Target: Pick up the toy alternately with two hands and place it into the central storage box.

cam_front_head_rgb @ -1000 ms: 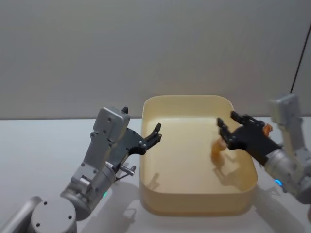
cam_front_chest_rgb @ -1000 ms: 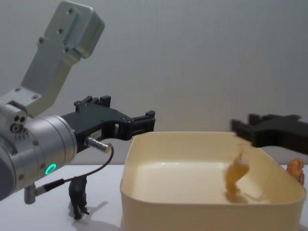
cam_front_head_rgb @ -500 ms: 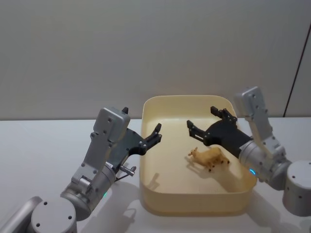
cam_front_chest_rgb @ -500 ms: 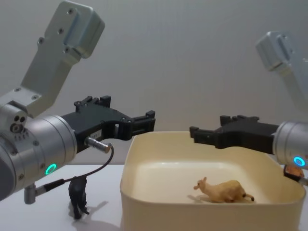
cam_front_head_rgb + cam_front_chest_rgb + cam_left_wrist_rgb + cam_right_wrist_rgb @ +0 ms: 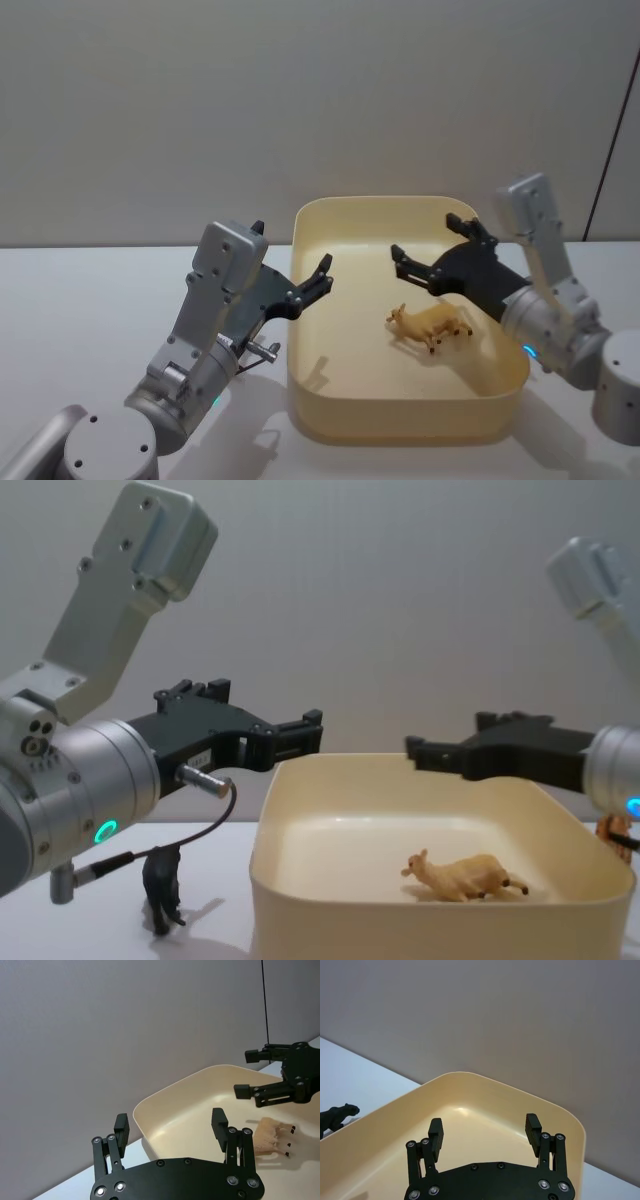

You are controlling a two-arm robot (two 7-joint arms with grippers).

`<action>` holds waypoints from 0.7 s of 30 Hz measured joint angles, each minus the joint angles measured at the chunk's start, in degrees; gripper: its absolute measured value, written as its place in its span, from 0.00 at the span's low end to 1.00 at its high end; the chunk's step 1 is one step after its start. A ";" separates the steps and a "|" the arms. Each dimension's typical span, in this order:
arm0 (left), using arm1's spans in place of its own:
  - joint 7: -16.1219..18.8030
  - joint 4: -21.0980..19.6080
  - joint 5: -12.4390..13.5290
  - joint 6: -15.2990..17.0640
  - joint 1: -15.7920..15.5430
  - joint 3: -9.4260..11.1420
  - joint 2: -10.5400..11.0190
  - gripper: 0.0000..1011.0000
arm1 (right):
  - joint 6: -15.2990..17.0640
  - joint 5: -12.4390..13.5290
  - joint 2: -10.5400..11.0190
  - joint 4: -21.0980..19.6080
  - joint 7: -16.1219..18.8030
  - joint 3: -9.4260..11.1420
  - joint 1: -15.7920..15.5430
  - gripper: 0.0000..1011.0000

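Note:
The cream-yellow storage box (image 5: 400,428) stands in the middle of the table. A tan toy animal (image 5: 431,325) lies on its side on the box floor, right of centre, and shows too in the chest view (image 5: 465,876) and the left wrist view (image 5: 267,1138). My right gripper (image 5: 428,243) hovers open over the box, just above the toy and touching nothing; its own camera looks past it (image 5: 484,1130) at the far wall. My left gripper (image 5: 318,275) is open and empty at the box's left rim (image 5: 300,735).
A black animal figure (image 5: 163,885) stands on the table left of the box, under my left arm, and appears in the right wrist view (image 5: 335,1116). An orange figure (image 5: 612,832) sits past the box's right side. A plain grey wall is behind.
The tan toy dropped from my right gripper and came to rest on the box floor. The right gripper has since drawn back a little to the right. My left arm has not moved.

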 joint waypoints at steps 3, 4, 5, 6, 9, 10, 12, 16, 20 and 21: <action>0.00 0.00 0.00 0.00 0.00 0.00 0.00 0.99 | 0.38 1.19 1.20 -2.03 -0.86 0.96 -1.31 0.99; 0.00 0.00 0.00 0.00 0.00 0.00 0.00 0.99 | 0.38 1.19 1.20 -2.03 -0.86 0.96 -1.31 0.99; 0.00 0.00 0.00 0.00 0.00 0.00 0.00 0.99 | 0.52 1.69 1.82 -2.99 -1.22 1.48 -1.94 0.99; 0.00 0.00 0.00 0.00 0.00 0.00 0.00 0.99 | 0.70 2.19 2.37 -3.69 -1.62 1.84 -2.52 0.99; 0.00 0.00 0.00 0.00 0.00 0.00 0.00 0.99 | 1.07 3.29 3.51 -5.56 -2.51 2.84 -3.69 0.99; 0.00 0.00 0.00 0.00 0.00 0.00 0.00 0.99 | 1.17 3.55 3.81 -5.98 -2.72 3.09 -3.99 0.99; 0.00 0.00 0.00 0.00 0.00 0.00 0.00 0.99 | 1.50 4.38 4.83 -7.37 -3.34 3.93 -5.04 0.99; 0.00 0.00 0.00 0.00 0.00 0.00 0.00 0.99 | 2.08 5.46 6.08 -9.08 -4.10 4.96 -6.42 0.99; 0.00 0.00 0.00 0.00 0.00 0.00 0.00 0.99 | 2.93 6.71 7.78 -11.12 -5.27 6.30 -8.38 0.99; 0.00 0.00 0.00 0.00 0.00 0.00 0.00 0.99 | 3.13 6.96 8.04 -11.38 -5.51 6.50 -8.68 0.99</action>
